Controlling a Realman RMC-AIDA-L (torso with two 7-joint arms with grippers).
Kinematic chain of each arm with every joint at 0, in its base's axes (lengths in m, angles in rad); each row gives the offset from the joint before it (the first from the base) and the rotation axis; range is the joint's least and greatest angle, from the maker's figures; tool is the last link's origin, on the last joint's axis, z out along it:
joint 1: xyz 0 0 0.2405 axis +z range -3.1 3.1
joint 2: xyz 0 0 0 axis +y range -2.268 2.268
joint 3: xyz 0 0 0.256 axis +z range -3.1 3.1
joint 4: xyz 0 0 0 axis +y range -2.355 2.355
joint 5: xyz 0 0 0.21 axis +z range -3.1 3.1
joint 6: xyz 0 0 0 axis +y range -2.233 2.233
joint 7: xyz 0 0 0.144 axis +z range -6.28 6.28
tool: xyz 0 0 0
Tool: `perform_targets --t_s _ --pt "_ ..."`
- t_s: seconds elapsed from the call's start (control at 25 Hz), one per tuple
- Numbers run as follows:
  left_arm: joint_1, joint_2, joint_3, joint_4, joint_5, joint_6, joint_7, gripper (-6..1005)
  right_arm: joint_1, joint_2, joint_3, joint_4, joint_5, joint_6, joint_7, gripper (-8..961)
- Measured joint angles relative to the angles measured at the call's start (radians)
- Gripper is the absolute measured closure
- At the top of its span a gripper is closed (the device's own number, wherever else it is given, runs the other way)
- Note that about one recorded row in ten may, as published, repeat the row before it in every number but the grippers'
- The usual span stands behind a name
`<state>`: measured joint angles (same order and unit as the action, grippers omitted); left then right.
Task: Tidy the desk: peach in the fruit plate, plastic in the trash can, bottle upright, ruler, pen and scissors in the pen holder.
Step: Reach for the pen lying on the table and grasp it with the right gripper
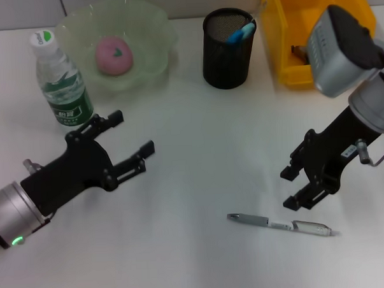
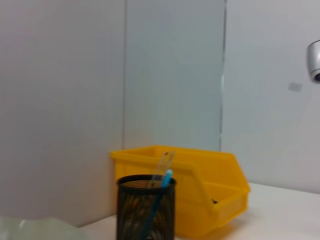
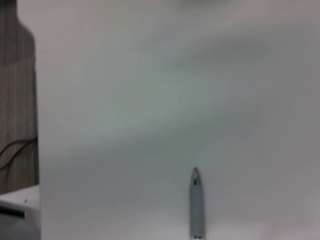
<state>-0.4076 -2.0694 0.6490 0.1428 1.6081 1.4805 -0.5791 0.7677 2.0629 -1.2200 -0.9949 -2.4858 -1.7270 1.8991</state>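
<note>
A silver pen point(image 1: 281, 224) lies on the white desk near the front right, and its tip point(image 3: 196, 200) shows in the right wrist view. My right gripper point(image 1: 288, 188) hovers open just behind the pen. My left gripper point(image 1: 133, 132) is open and empty in front of the upright bottle point(image 1: 62, 83). The pink peach point(image 1: 114, 55) rests in the green fruit plate point(image 1: 155, 31). A clear ruler point(image 2: 162, 169) and a blue handle point(image 1: 243, 32), perhaps the scissors, stick out of the black mesh pen holder point(image 1: 228, 59). A crumpled wrapper, perhaps the plastic, shows partly in the yellow bin.
The yellow bin point(image 1: 290, 57), the trash can point(image 2: 210, 185), stands at the back right beside the pen holder point(image 2: 146, 212). White desk surface lies between the two grippers. The desk's left edge shows in the right wrist view.
</note>
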Motion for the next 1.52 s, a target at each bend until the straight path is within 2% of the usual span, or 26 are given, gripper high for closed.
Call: perform_targets --t_s 0.08,0.2,0.24,0.28,0.4,0.48,0.56,0.64,0.92,1.52 --pt "0.007 0.003 0.075 0.025 0.002 0.032 -0.05 172 0.006 0.003 -0.026 -0.001 -0.005 -0.009 0.001 357" --pt "0.008 0.003 0.095 0.034 0.002 0.036 -0.069 171 0.01 0.006 -0.054 -0.002 -0.008 -0.014 0.001 366" --pt "0.009 0.003 0.161 0.064 0.003 0.04 -0.117 171 0.012 0.008 -0.059 -0.002 -0.009 -0.014 0.002 369" --pt "0.009 0.003 0.19 0.078 0.003 0.043 -0.138 171 0.014 0.009 -0.064 -0.002 -0.012 -0.014 0.002 372" --pt "0.009 0.004 0.216 0.09 0.003 0.047 -0.158 171 0.02 0.012 -0.082 -0.002 -0.026 -0.013 0.001 382" --pt "0.018 0.009 0.284 0.141 0.003 0.063 -0.225 172 0.022 0.013 -0.109 0.0 -0.032 -0.008 0.001 388" --pt "0.018 0.009 0.284 0.141 0.003 0.063 -0.225 172 0.022 0.014 -0.132 0.001 -0.033 -0.004 0.001 394" --pt "0.028 0.011 0.326 0.183 0.002 0.068 -0.288 172 0.023 0.016 -0.156 -0.001 -0.032 -0.001 0.0 400" --pt "0.03 0.011 0.323 0.184 0.002 0.071 -0.288 171 0.027 0.023 -0.243 -0.005 -0.026 0.029 0.006 422" --pt "0.03 0.011 0.317 0.184 -0.001 0.07 -0.289 171 0.021 0.028 -0.338 -0.032 0.003 0.049 0.03 466"
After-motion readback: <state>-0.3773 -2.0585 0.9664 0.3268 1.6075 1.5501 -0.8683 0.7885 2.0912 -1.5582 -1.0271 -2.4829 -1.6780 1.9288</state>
